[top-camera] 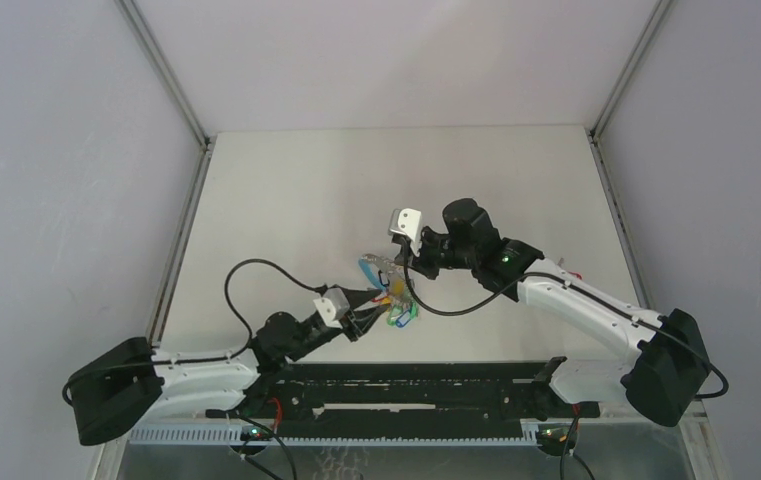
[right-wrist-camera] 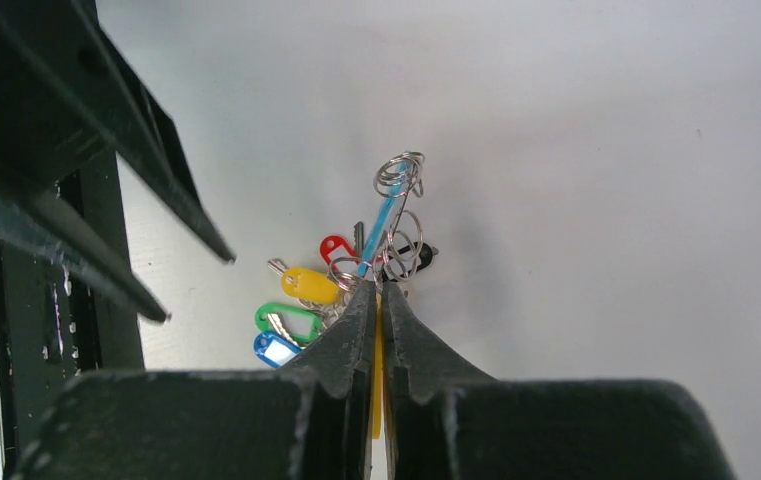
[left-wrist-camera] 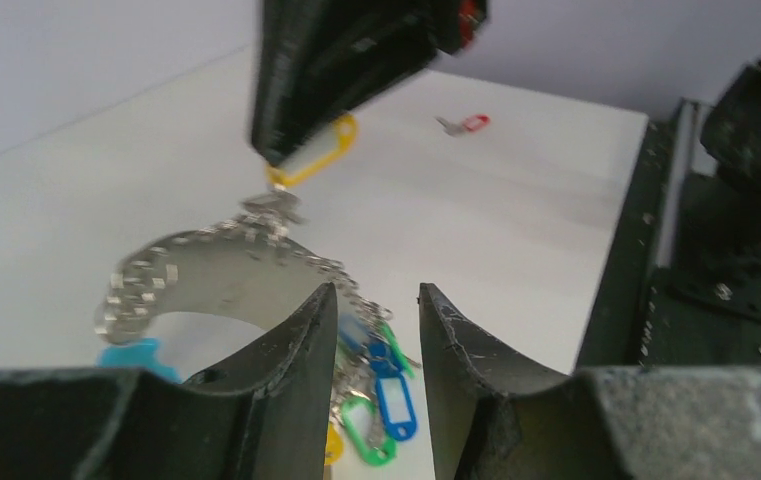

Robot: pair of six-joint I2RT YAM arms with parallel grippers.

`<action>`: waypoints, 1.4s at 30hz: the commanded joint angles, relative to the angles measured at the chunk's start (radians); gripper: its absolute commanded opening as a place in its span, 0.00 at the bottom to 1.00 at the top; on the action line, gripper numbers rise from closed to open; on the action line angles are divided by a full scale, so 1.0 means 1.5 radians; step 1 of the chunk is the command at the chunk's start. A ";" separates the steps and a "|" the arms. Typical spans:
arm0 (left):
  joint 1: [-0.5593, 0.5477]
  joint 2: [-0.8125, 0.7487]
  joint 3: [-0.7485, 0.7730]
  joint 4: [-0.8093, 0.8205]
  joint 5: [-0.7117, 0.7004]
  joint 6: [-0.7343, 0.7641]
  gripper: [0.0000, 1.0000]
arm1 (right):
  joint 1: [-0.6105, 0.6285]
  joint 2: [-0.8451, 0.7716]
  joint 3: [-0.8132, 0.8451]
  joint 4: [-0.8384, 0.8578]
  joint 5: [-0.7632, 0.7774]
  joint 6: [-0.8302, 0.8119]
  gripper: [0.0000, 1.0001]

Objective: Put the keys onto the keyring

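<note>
Black right gripper (right-wrist-camera: 376, 290), fingers clamped together on the yellow-tagged key (left-wrist-camera: 318, 148); left gripper (left-wrist-camera: 378, 292), jaws apart (nothing between them). Grey keyring (left-wrist-camera: 211, 270) sits between the two grippers' fingertips. Red-tagged key (left-wrist-camera: 463, 123) lies on the table (top-camera: 286, 200), well beyond the left gripper.

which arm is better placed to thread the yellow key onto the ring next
Right. The right gripper is shut on the yellow-tagged key, which hangs right over the keyring. The left gripper is open and holds nothing, so it likely suits steadying the ring.
</note>
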 commanded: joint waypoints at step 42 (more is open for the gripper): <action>-0.025 0.261 0.086 0.219 -0.111 0.168 0.39 | 0.030 -0.026 0.036 0.007 -0.018 -0.021 0.00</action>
